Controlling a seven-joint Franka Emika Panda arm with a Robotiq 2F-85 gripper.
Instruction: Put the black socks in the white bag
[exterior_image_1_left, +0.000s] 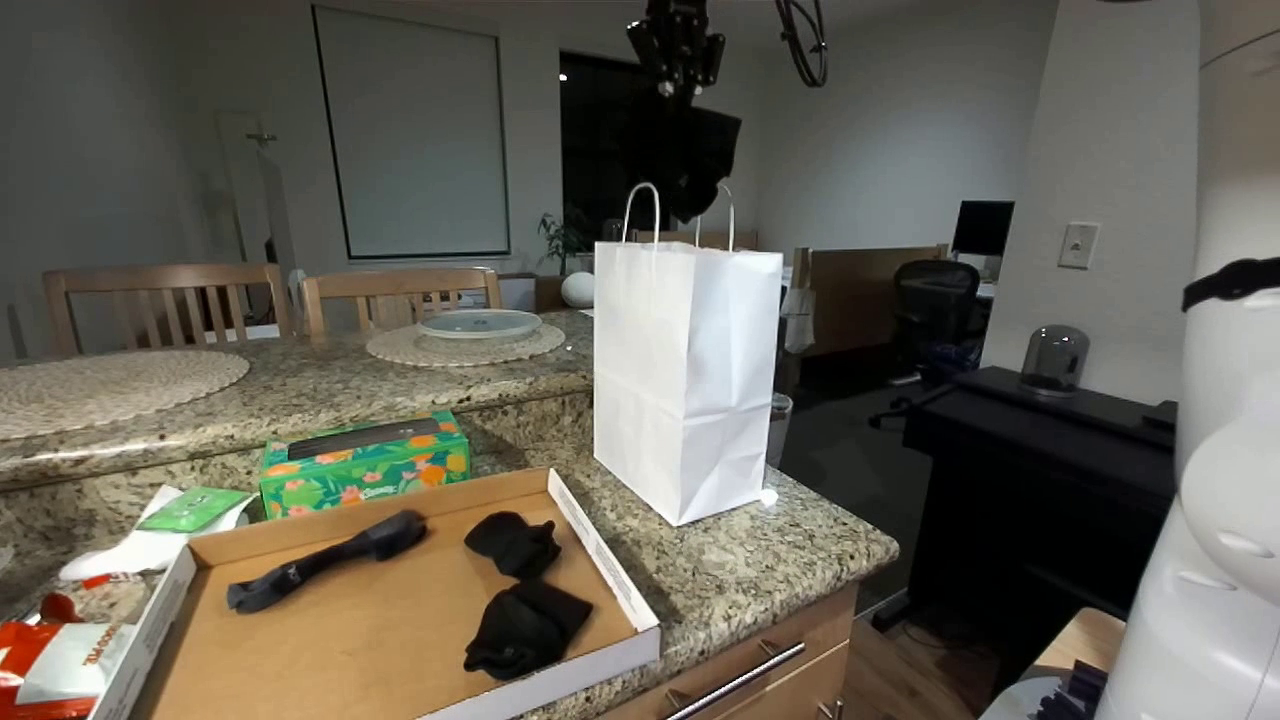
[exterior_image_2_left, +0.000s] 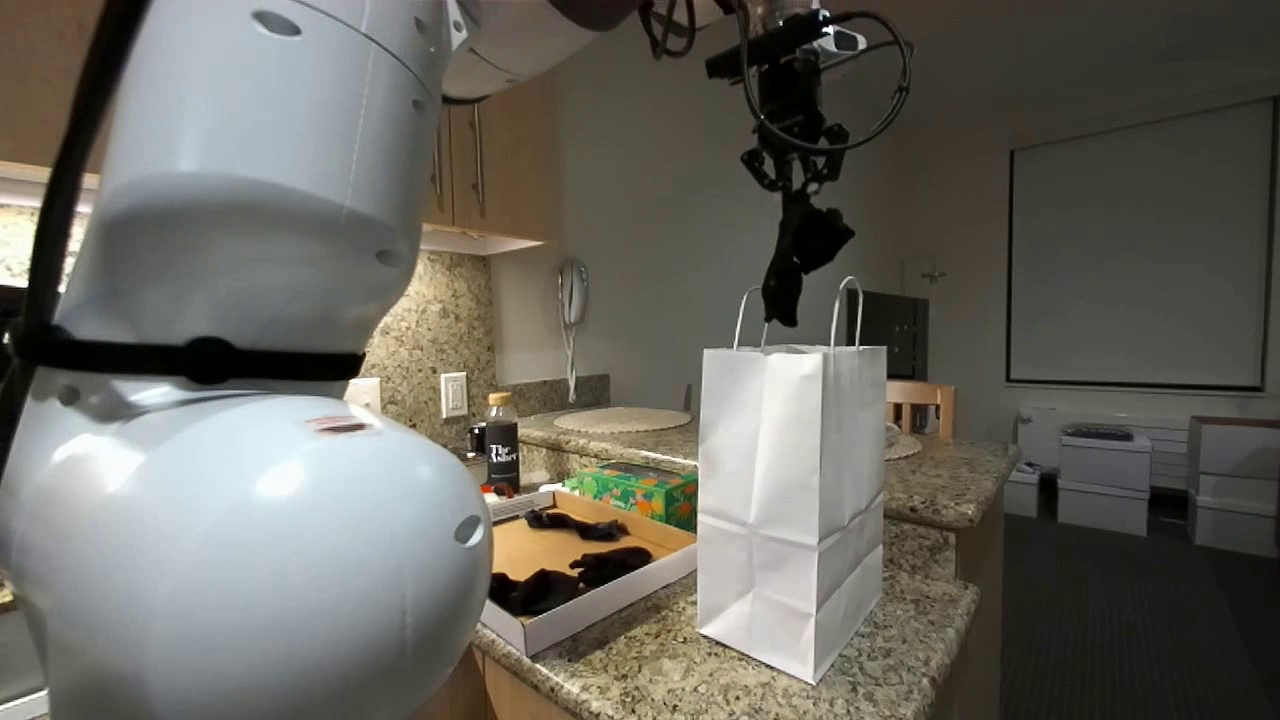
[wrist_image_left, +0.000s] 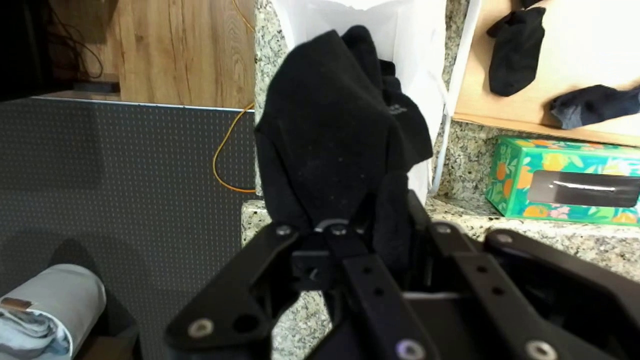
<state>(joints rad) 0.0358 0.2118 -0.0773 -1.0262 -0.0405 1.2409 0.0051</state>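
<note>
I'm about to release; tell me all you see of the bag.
The bag is plain white, paper-looking, tall, boxy and creased, with two raised loop handles. It stands upright, open-topped, on the counter, apart from the tray. The held sock bundle hangs above its mouth; whether it touches a handle, and what lies inside, I can't tell.

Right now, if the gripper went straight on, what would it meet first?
Pointing down, the gripper would likely meet the white bag first, led by the black sock fabric it holds above its open top. With depth unclear, it could catch the edge.
</note>
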